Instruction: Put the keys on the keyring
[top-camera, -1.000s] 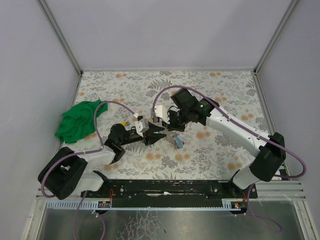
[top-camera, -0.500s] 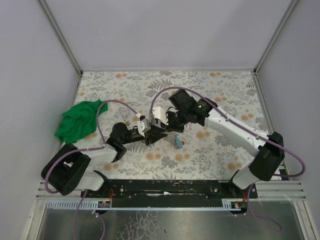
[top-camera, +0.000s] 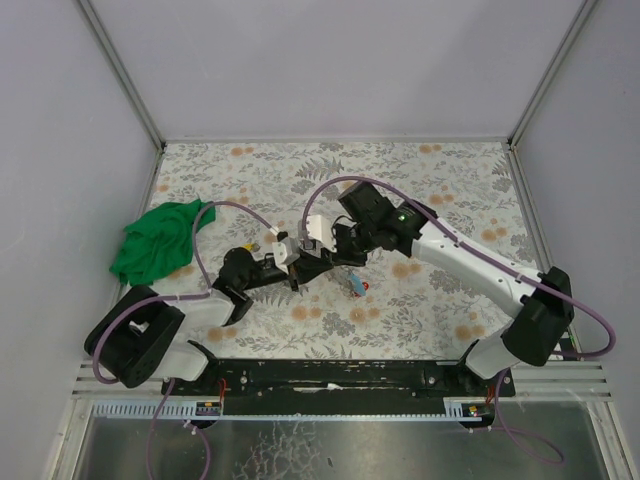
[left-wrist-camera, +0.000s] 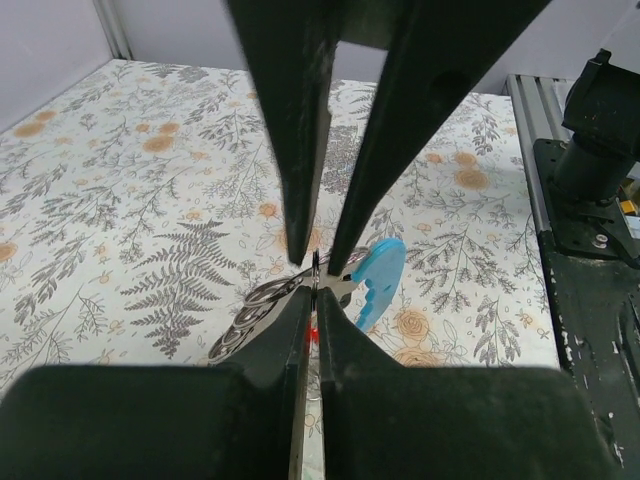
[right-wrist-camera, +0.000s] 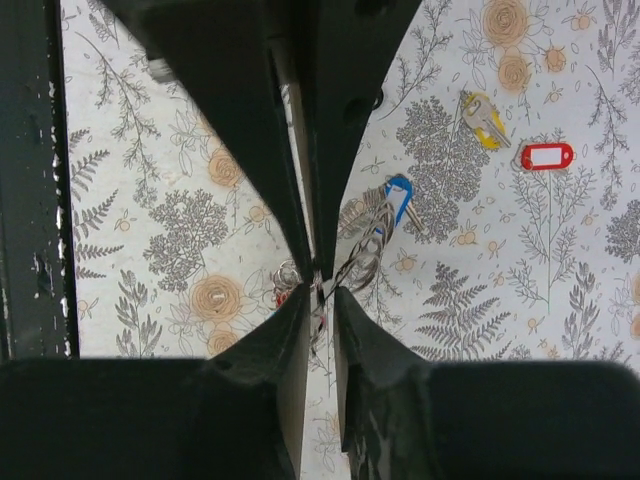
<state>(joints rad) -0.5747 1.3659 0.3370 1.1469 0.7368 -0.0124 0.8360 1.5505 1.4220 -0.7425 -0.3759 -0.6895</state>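
Left jaws and right jaws have both edged toward the green cloth (top-camera: 160, 250), the left clamped tight on the keyring (left-wrist-camera: 315, 268), the right opening. Its blue-tagged key (right-wrist-camera: 398, 195) points lengthwise away from the cloth.

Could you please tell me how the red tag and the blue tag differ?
The red tag lies loose on the table, away from the right claw; the blue tag sits in the key bunch at that claw's tips. The red tag lies level in the right wrist view; the blue tag slants. Both are oblong.
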